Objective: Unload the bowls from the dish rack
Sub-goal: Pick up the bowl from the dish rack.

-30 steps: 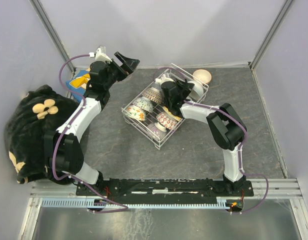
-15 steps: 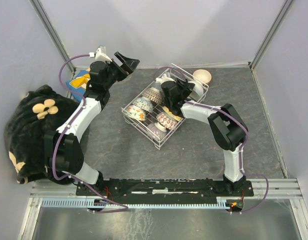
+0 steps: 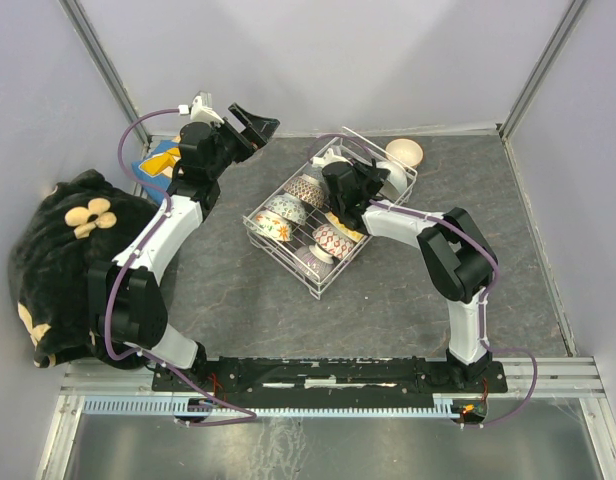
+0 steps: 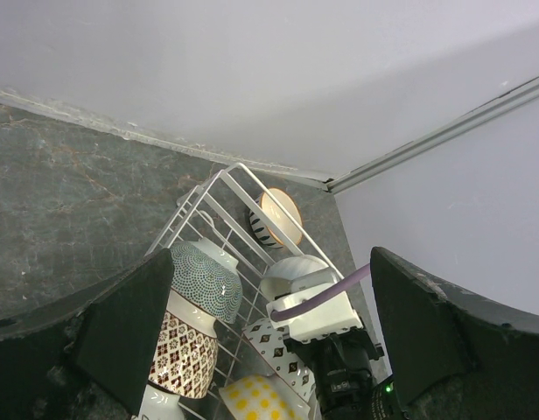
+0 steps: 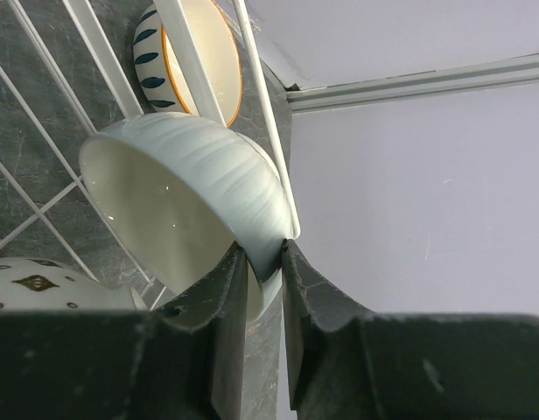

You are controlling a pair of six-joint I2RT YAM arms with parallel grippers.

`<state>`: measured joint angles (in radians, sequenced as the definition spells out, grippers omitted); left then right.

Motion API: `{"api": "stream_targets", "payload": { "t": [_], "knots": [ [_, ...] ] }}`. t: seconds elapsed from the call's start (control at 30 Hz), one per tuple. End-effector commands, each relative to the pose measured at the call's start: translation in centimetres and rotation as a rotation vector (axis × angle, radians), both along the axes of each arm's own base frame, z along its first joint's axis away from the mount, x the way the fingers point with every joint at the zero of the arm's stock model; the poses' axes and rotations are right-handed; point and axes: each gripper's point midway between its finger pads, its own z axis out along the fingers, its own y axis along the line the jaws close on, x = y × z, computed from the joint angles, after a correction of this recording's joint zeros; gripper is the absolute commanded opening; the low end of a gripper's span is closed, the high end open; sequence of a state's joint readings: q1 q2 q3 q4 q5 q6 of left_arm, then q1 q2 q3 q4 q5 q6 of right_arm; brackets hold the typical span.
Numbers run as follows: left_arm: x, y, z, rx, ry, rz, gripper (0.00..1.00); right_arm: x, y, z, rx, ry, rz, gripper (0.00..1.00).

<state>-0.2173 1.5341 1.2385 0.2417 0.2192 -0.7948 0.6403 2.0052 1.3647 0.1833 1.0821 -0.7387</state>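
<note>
Bowls [image 3: 288, 210] sit on edge in the dish rack [image 3: 316, 290] on the counter [image 3: 218, 280]. Right end effector [image 5: 262, 262] pinches the rim of a pale ribbed bowl [image 5: 182, 175] at the rack's far corner. Left end effector [image 3: 250, 125] hovers spread wide, empty, left of the rack.

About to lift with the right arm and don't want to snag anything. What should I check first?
1. Right tool gripping the pale bowl by its rim: ok, one finger inside, one outside.
2. Bowl free of the dish rack wire: cannot tell; a wire runs right beside its outer wall.
3. Left tool out of the way: ok, open, off the rack's far-left side.
4. Diamond-patterned bowl beside it clear: cannot tell.
</note>
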Motion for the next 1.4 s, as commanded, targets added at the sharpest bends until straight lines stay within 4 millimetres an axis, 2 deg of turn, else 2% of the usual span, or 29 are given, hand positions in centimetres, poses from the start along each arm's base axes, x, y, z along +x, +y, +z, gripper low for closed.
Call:
{"api": "stream_targets", "payload": {
  "t": [0.0, 0.7, 1.13, 1.37],
  "knots": [
    [-0.5, 0.1, 3.5, -0.042, -0.086, -0.007, 0.99, 0.0, -1.6, 7.0, 0.113, -0.188, -0.078, 0.16],
    [-0.4, 0.1, 3.0, -0.043, -0.077, -0.005, 0.99, -0.7, -0.6, 8.3, 0.108, -0.234, -0.066, 0.10],
    [-0.5, 0.2, 2.9, -0.041, -0.076, -0.004, 0.99, -0.5, -0.1, 7.1, 0.096, -0.217, -0.059, 0.07],
    [-0.6, 0.3, 3.1, -0.043, -0.079, -0.004, 0.99, 0.1, -0.1, 8.1, 0.103, -0.235, -0.065, 0.06]
  ]
}}
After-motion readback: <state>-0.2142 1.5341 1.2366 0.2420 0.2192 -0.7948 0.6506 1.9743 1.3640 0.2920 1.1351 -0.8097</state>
